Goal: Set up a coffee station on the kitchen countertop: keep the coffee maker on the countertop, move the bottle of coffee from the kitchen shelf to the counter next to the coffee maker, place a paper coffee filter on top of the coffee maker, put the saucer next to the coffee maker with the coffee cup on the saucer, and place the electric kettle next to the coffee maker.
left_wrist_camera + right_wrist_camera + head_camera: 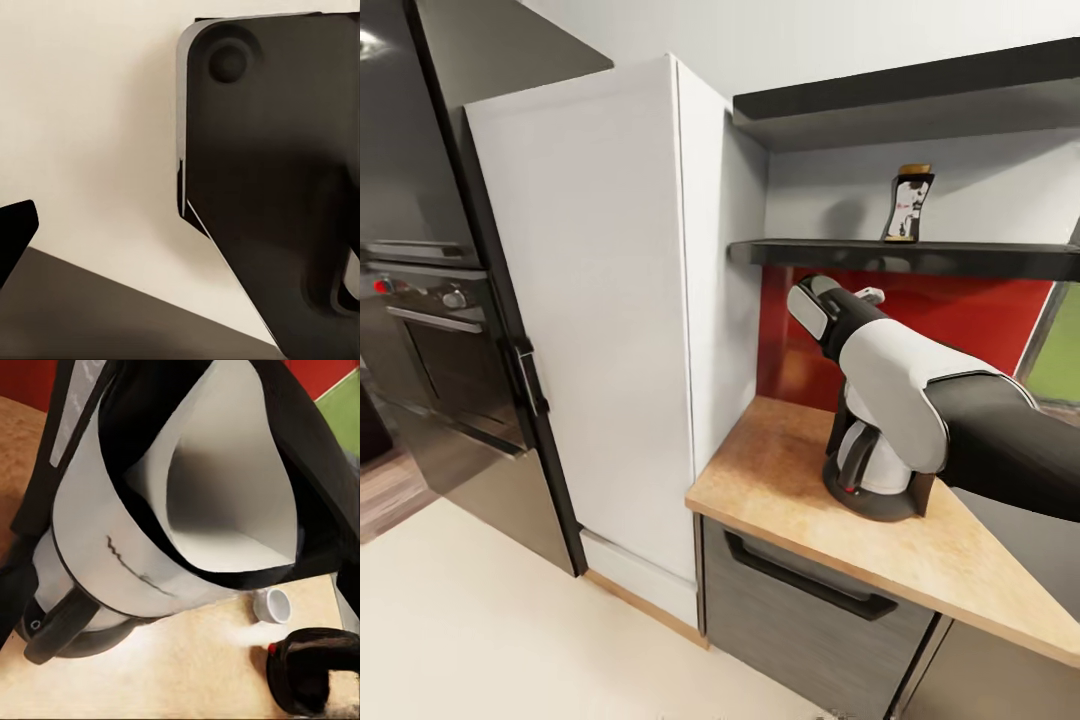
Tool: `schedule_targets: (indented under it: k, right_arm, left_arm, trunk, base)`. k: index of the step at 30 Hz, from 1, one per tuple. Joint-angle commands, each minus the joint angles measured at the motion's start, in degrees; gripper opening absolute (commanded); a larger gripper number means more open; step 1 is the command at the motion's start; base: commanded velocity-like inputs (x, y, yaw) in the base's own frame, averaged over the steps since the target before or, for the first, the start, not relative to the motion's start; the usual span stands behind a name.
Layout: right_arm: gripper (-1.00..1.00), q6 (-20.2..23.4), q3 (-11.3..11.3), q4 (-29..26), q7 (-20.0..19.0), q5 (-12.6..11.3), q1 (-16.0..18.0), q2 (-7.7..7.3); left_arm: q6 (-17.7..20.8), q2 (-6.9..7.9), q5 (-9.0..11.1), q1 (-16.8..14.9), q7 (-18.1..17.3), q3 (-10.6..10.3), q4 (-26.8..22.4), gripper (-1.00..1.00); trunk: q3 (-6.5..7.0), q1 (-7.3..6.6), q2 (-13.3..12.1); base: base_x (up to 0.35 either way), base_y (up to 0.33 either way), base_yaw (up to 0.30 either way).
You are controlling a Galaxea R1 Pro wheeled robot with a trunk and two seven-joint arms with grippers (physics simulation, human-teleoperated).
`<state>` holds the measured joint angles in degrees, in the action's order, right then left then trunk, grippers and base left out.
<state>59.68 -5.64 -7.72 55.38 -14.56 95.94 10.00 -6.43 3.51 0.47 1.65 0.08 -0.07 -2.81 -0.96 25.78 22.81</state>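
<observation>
The tall white cabinet (610,320) stands at the end of the kitchen countertop (780,490), a light wood slab over dark grey drawer fronts, with a black oven (430,340) further left. The right arm (920,390) reaches in from the right, forearm raised, its wrist bent over the coffee maker (870,470), which stands upright on the countertop near the red wall panel (950,310) with its carafe handle facing the drawer side. Above, the kitchen shelf (920,258) carries the bottle of coffee (909,205), upright, golden lid on top. The right wrist view adds what the head view hides: the paper coffee filter (217,502), a white cone opening toward the camera, sits in the coffee maker's basket, and beyond lie the coffee cup (274,604) and the electric kettle (311,667) on the countertop. The right gripper's fingers cannot be made out, so its state cannot be told. The left wrist view shows pale floor and a dark robot panel (277,172); the left gripper's state cannot be told either.
</observation>
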Motion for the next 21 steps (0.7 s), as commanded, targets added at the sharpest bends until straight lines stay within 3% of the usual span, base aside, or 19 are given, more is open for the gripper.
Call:
schedule_targets:
  k: [1, 8, 21]
  right_arm:
    - [1.00, 0.32, -0.38, -0.04, 0.30, -0.55, 0.04, 0.00]
    - [1.00, 0.32, -0.48, -0.10, 0.27, -0.60, 0.04, 0.00]
    - [1.00, 0.32, -0.51, -0.10, 0.25, -0.64, 0.04, 0.00]
  left_arm:
    - [-0.08, 0.00, 0.05, 0.02, 0.01, -0.02, -0.10, 1.00]
    - [-0.11, 0.01, 0.06, 0.02, 0.01, -0.02, -0.10, 1.00]
    - [-0.12, 0.09, 0.06, 0.02, 0.01, -0.02, -0.10, 1.00]
  trunk:
    - [-0.10, 0.00, 0.11]
    - [-0.10, 0.00, 0.11]
    - [-0.10, 0.00, 0.11]
  base:
    - [-0.325, 0.000, 0.000]
    - [-0.215, 0.000, 0.000]
    - [-0.108, 0.000, 0.000]
